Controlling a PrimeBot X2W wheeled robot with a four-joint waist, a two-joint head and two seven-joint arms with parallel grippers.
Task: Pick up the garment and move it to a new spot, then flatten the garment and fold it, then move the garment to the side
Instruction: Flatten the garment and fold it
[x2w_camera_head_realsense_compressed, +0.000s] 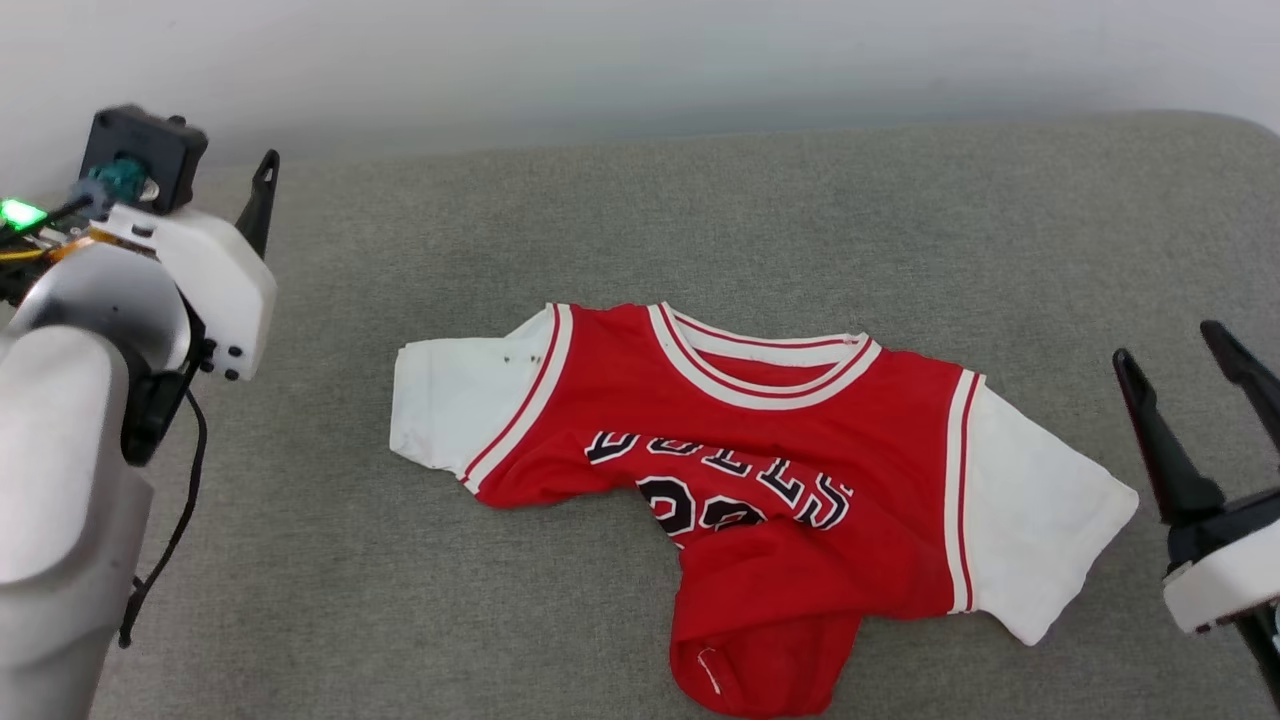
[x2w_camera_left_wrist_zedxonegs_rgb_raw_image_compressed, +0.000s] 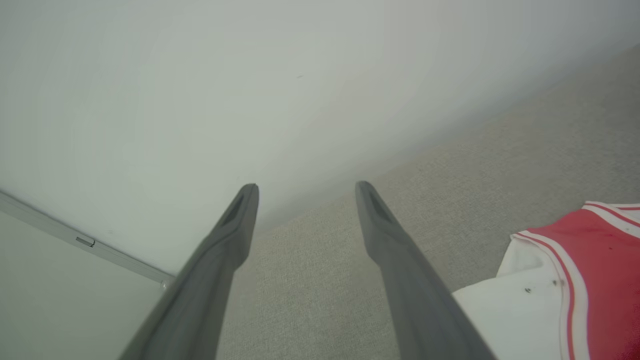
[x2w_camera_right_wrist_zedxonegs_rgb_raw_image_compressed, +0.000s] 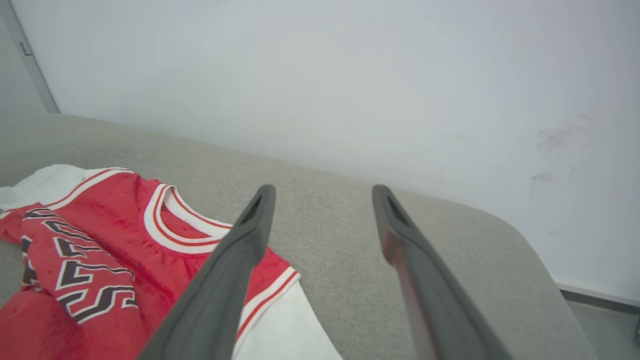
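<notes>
Flattening garment (x2w_camera_head_realsense_compressed: 760, 440) on cushion (x2w_camera_head_realsense_compressed: 700, 200), left hand (x2w_camera_left_wrist_zedxonegs_rgb_raw_image_compressed: 306, 186) and right hand (x2w_camera_head_realsense_compressed: 1166, 342) spread wide, empty.
Pinch the bunched hem at 2 points, pull evenly toward the cushion's near edge.

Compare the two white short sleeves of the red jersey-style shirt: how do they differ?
The sleeve on the robot's left has small dark specks; the sleeve on its right looks clean. The left one looks smaller and squarer; the right one spreads wider. Both lie on the grey fabric cushion.
</notes>
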